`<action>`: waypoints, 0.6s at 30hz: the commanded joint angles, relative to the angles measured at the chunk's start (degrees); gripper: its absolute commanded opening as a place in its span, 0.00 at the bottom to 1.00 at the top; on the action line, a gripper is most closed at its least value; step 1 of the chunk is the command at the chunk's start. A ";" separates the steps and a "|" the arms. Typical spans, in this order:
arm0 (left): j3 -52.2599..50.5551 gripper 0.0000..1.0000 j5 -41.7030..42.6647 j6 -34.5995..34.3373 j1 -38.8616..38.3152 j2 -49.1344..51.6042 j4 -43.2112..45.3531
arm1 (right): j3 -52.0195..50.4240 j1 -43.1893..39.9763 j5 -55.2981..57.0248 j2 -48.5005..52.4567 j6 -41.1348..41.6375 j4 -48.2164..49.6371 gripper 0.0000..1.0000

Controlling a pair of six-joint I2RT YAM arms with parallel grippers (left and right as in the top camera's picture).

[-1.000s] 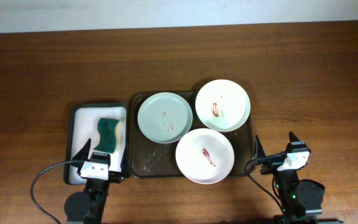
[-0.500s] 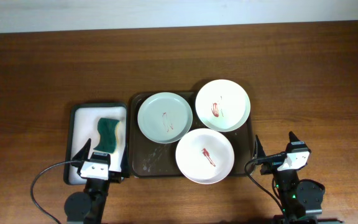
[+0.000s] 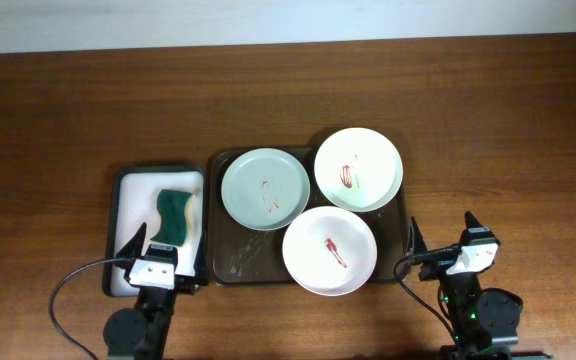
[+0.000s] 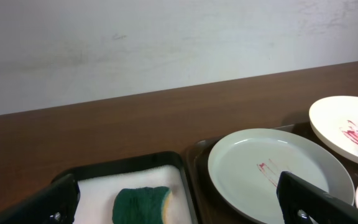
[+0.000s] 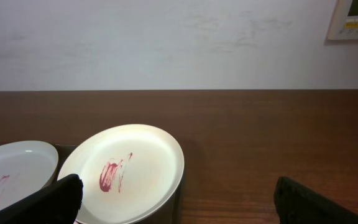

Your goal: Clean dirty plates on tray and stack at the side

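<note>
A: Nearest to you, both sets of jaws hang over the front of the surface (image 3: pixel 488 110), spread wide and holding nothing. Your left jaws are over the near end of the small tray (image 3: pixel 115 200), and your right jaws are just beside the right edge of the big brown tray (image 3: pixel 233 265).

B: By my reading you're at the very first step: nothing is wiped and nothing is stacked at the side. Your next move, I'd judge, calls for the left jaws to come down on the sponge (image 3: pixel 174 216), which lies just ahead of them on the small tray's white lining.

A: It looks soft, so expect it to give as you squeeze.

B: Now the plates, all three on the brown tray. The near white plate (image 3: pixel 329 250) sits front right with a short red smear in its middle. Its front rim hangs past the tray's edge.

A: Behind it to the left is the green plate (image 3: pixel 265 188), with thin red streaks. It's the one closest to the sponge.

B: Farthest is the far white plate (image 3: pixel 358 168), with the heaviest smear. They crowd rim to rim, and I can't tell whether they overlap. Scrubbing one may drag a neighbour, so your right jaws could steady it.
</note>
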 commanded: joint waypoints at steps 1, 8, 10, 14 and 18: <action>-0.22 0.99 -1.70 0.63 -0.26 -0.26 -0.44 | -0.28 -0.02 -0.37 -0.37 -0.20 0.26 0.99; 4.00 0.99 -5.70 -5.64 -0.26 1.44 -10.10 | 1.40 -0.04 -1.77 -0.15 5.27 -3.39 0.99; 7.28 0.99 -7.02 -5.60 -0.26 3.85 -13.33 | 4.02 -0.04 -1.81 0.52 5.29 -8.46 0.99; 15.93 0.99 -7.13 -5.62 -0.26 12.35 -20.76 | 12.72 -0.04 -1.86 5.14 5.49 -20.20 0.99; 26.03 0.99 -7.10 -5.62 -0.26 24.94 -27.28 | 22.25 -0.02 -3.21 14.27 5.46 -26.95 0.99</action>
